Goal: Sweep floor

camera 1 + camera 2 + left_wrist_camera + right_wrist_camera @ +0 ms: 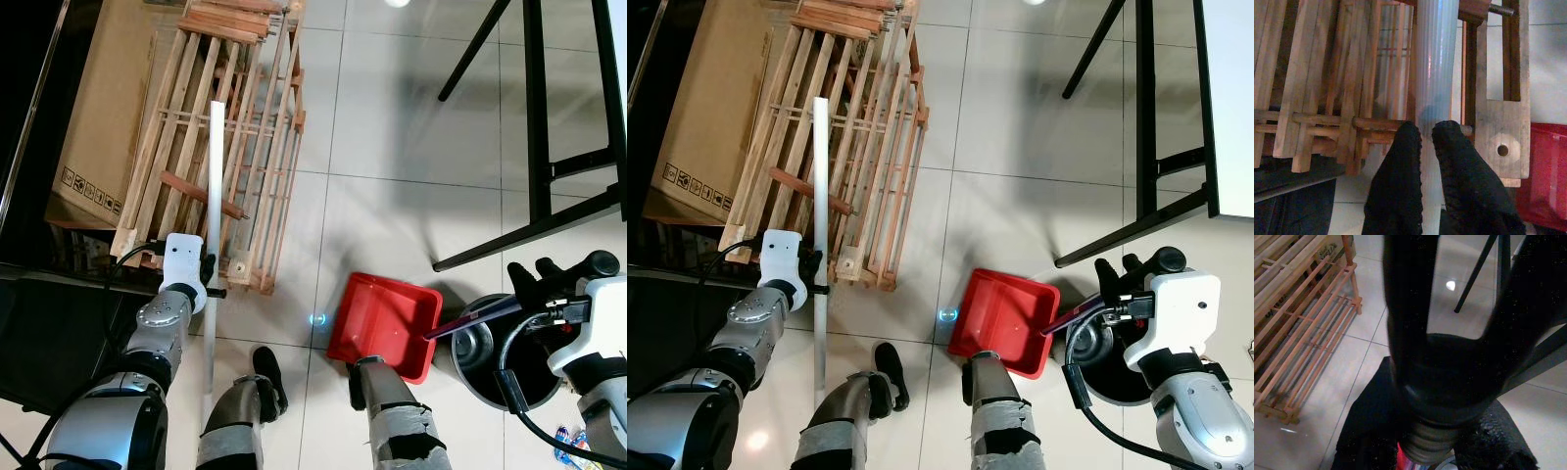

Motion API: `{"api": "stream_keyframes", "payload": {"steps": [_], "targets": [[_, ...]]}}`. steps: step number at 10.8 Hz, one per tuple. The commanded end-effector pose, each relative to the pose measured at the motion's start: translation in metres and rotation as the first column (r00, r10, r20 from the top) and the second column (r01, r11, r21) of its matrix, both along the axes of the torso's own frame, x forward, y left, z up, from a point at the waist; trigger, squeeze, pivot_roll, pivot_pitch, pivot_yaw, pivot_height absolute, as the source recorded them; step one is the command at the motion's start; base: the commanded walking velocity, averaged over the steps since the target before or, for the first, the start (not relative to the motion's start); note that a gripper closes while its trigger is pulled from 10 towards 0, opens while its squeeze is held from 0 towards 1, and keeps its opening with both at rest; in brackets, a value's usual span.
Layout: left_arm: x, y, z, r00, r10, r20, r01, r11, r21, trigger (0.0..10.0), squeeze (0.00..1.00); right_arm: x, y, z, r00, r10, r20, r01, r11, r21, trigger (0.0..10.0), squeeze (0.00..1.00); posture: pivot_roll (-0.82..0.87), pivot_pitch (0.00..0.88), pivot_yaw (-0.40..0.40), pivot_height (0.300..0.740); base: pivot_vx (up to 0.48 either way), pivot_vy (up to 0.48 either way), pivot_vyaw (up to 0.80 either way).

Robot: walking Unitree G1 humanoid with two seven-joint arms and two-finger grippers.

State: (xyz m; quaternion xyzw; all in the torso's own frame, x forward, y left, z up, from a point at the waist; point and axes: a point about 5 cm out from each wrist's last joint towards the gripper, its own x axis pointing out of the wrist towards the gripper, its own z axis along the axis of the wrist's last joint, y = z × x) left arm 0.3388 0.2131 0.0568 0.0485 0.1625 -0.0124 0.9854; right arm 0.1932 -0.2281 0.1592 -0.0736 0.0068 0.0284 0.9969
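1. The left hand (1422,142) is clamped on a white broom handle (214,196), which stands nearly upright beside the robot's left leg.
2. The handle rises in front of a stack of wooden slatted frames (235,127) lying on the tiled floor (392,147), with a cardboard box (103,108) behind them.
3. The right hand (534,294) is closed around the dark handle of a red dustpan (384,323).
4. The dustpan rests on the floor just ahead of the robot's right foot.
5. A round metal bin (1097,352) sits beside the dustpan, under the right hand.
6. Black frame legs (534,127) stand beyond it.
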Motion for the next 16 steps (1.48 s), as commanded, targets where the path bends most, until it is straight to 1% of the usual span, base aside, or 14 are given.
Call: {"api": "stream_keyframes", "payload": {"steps": [1, 5, 6, 10, 11, 13, 15, 16], "targets": [[-0.016, 0.007, -0.02, 0.997, 0.023, -0.075, -0.023, 1.0, -0.004, 0.0, 0.0, -0.013, -0.005, -0.029, 0.981, -0.009, -0.192, 0.012, 1.0, 0.013, 10.0, 0.0, -0.35, 0.526, 0.028, 0.74, 0.0, 0.0, 0.0], [-0.015, 0.008, -0.018, 0.998, 0.027, -0.064, -0.027, 1.0, 0.0, 0.0, 0.0, -0.012, -0.003, -0.03, 0.981, -0.005, -0.192, 0.008, 1.0, 0.015, 10.0, 0.0, -0.35, 0.523, 0.026, 0.74, 0.0, 0.0, 0.0], [-0.015, 0.008, -0.018, 0.998, 0.032, -0.059, -0.032, 0.999, -0.008, 10.0, 1.0, -0.009, -0.003, -0.031, 0.982, -0.004, -0.19, 0.007, 1.0, 0.018, 10.0, 0.0, -0.34, 0.514, 0.03, 0.74, 0.0, 0.0, 0.0], [-0.015, 0.01, -0.016, 0.998, 0.042, -0.045, -0.043, 0.999, -0.02, 10.0, 1.0, 0.002, 0.002, -0.033, 0.985, 0.005, -0.171, 0.001, 1.0, 0.031, 10.0, 0.0, -0.32, 0.479, 0.038, 0.74, 0.0, 0.0, 0.0], [-0.014, 0.009, -0.016, 0.999, 0.035, -0.039, -0.036, 0.999, -0.02, 10.0, 1.0, 0.007, 0.003, -0.033, 0.987, 0.006, -0.159, 0.0, 0.999, 0.035, 10.0, 0.0, -0.32, 0.468, 0.041, 0.74, 0.0, 0.0, 0.0], [-0.015, 0.006, -0.017, 0.999, 0.029, -0.037, -0.03, 0.999, -0.013, 10.0, 1.0, 0.013, 0.006, -0.035, 0.989, 0.01, -0.145, -0.004, 0.999, 0.042, 10.0, 0.0, -0.31, 0.447, 0.047, 0.74, 0.0, 0.0, 0.0], [-0.012, 0.003, -0.015, 0.999, 0.023, -0.026, -0.023, 1.0, -0.011, 10.0, 1.0, 0.024, 0.007, -0.034, 0.993, 0.01, -0.119, -0.004, 0.999, 0.047, 10.0, 0.0, -0.31, 0.407, 0.054, 0.74, 0.0, 0.0, 0.0], [-0.011, 0.001, -0.013, 1.0, 0.023, -0.012, -0.024, 1.0, -0.018, 10.0, 1.0, 0.032, 0.008, -0.032, 0.995, 0.01, -0.097, -0.005, 0.999, 0.052, 10.0, 0.0, -0.3, 0.372, 0.061, 0.74, 0.0, 0.0, 0.0]]}}
